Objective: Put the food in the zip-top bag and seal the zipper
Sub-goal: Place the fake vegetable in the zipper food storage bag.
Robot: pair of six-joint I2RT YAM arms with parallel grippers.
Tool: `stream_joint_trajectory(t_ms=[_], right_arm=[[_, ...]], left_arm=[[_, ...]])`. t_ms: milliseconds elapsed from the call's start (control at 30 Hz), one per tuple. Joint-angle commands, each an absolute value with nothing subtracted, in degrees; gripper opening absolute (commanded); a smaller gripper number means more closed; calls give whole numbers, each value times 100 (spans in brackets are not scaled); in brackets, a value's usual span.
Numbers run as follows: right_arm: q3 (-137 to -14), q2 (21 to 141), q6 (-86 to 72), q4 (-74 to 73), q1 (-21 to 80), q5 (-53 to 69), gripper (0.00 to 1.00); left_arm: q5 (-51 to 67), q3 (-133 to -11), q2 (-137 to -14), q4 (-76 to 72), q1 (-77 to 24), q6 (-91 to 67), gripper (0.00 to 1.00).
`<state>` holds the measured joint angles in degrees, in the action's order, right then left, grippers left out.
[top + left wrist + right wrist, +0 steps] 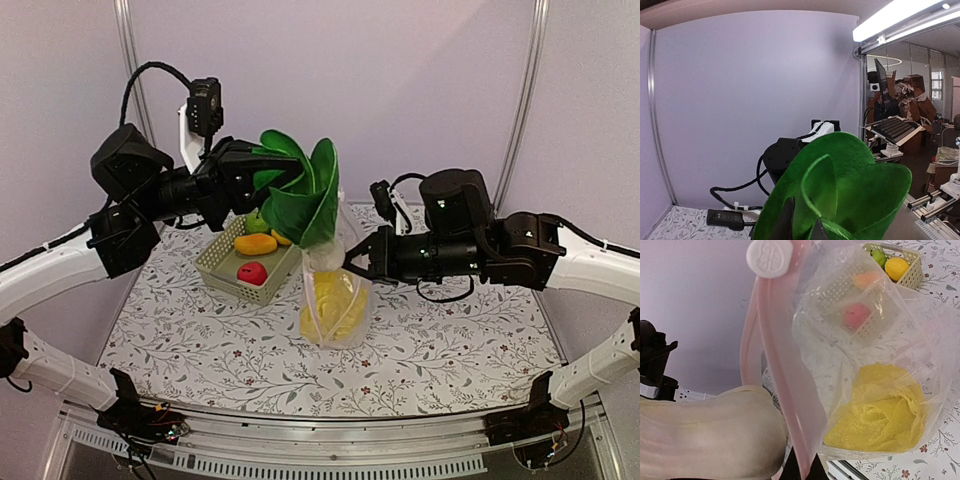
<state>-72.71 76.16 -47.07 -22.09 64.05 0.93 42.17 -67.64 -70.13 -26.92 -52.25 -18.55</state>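
Note:
My left gripper [268,182] is shut on the dark green leafy vegetable [300,200] and holds it over the mouth of the clear zip-top bag [335,300]. Its green leaves [840,190] show in the lower middle of the left wrist view, and its whitish stem end [710,435] pokes into the bag's mouth. My right gripper [352,258] is shut on the bag's pink zip strip [785,385] and holds the bag upright. The white slider tab [769,257] sits on the strip. The yellow-white cabbage [335,305] lies inside the bag, also in the right wrist view [880,415].
A beige lattice basket [222,268] stands left of the bag. It holds a red fruit [252,272], a yellow-orange fruit [255,243] and a green apple [257,222]. The tablecloth is floral. Walls close the back and sides.

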Motion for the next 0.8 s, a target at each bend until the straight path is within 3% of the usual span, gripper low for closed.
stream_joint_trajectory(t_ms=[0, 433, 767], right_arm=[[-7175, 7402, -4825, -1940, 6374, 447, 0], [-7181, 7426, -4928, -1709, 6377, 808, 0], [-7172, 7369, -4961, -1785, 6377, 725, 0]], left_arm=[[3849, -6560, -7115, -2990, -5299, -1366, 0], [2471, -6017, -7191, -2925, -5764, 373, 0], [1912, -6208, -6995, -2073, -5823, 1313, 0]])
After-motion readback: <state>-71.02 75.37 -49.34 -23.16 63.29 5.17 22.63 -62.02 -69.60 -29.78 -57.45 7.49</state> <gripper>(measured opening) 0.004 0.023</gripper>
